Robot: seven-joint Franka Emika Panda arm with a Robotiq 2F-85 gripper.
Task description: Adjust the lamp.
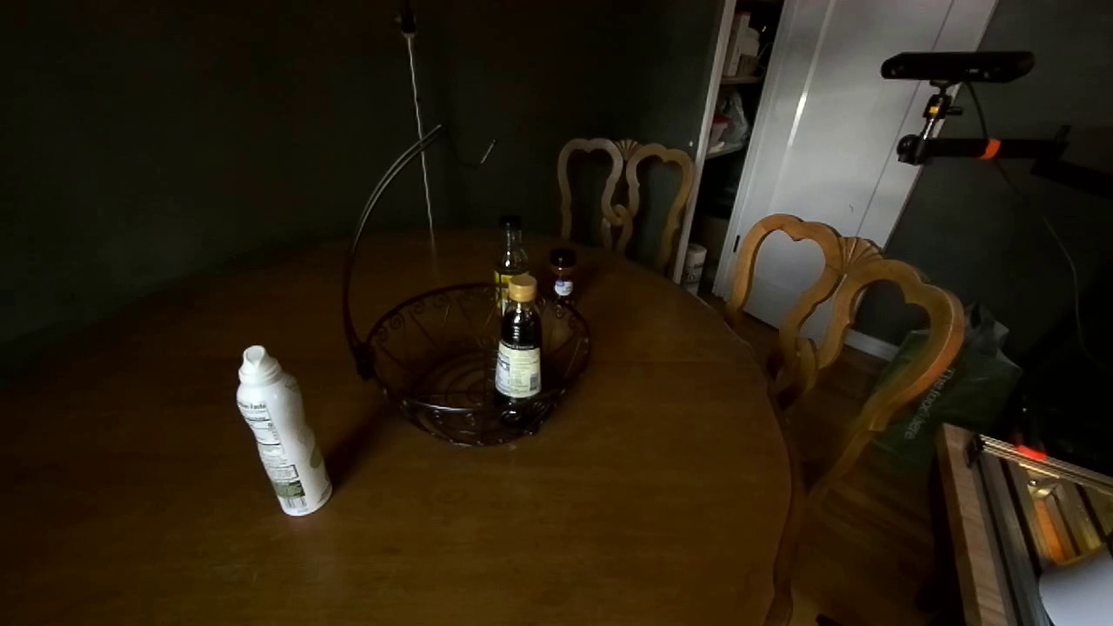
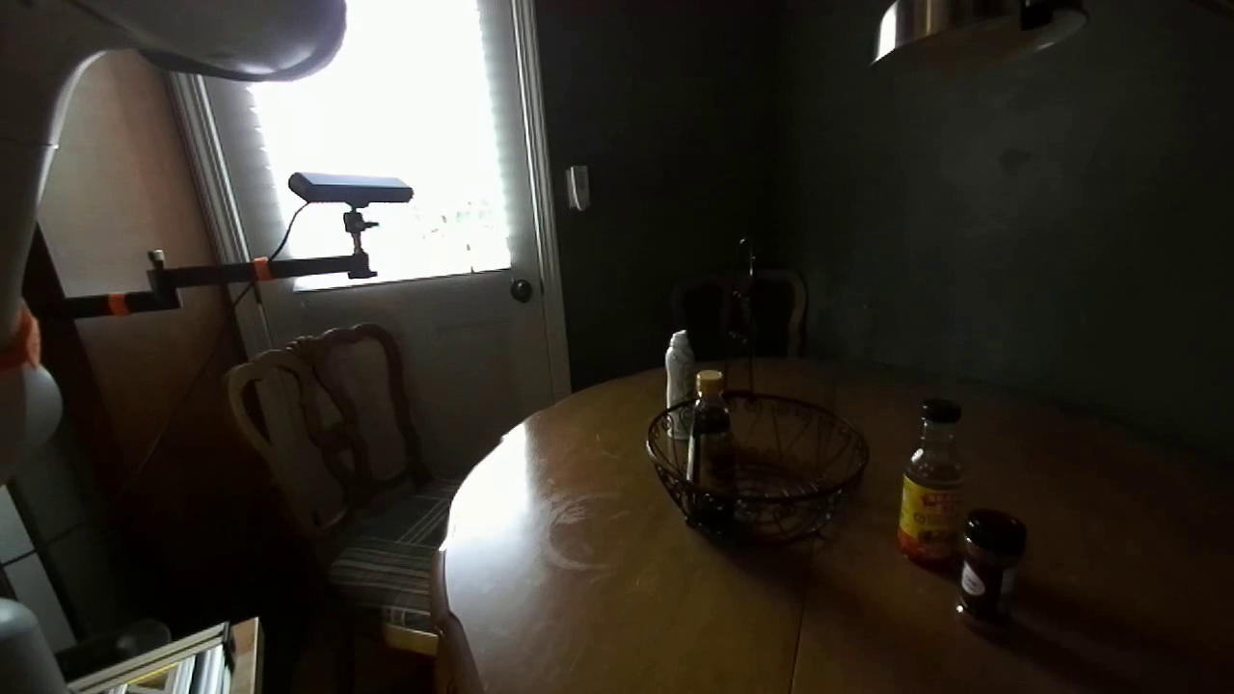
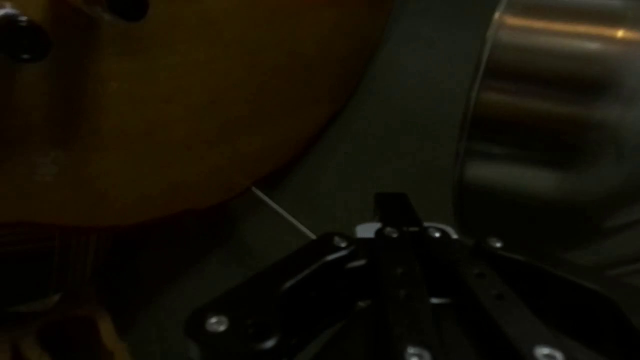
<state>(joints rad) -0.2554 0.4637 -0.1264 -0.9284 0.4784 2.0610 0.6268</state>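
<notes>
Fingers (image 3: 395,211) appear closed, empty, near the lamp (image 3: 555,130); you cannot confirm any adjustment, so treat it as remaining.

Inside the edge of one table (image 1: 661,487) stand three bottles (image 1: 283,435), one jar (image 2: 989,569) and one basket (image 2: 776,498). Around that edge, each exterior view has two chairs (image 1: 856,252); beyond it, one door (image 1: 835,113) and one camera (image 2: 352,189). The wrist view shows one lamp (image 3: 550,110) and one gripper (image 3: 397,205).

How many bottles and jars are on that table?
4: a white bottle on one side of the wire basket, a tan-capped bottle inside, a yellow-labelled bottle and small jar opposite. Others may be out of view.
</notes>
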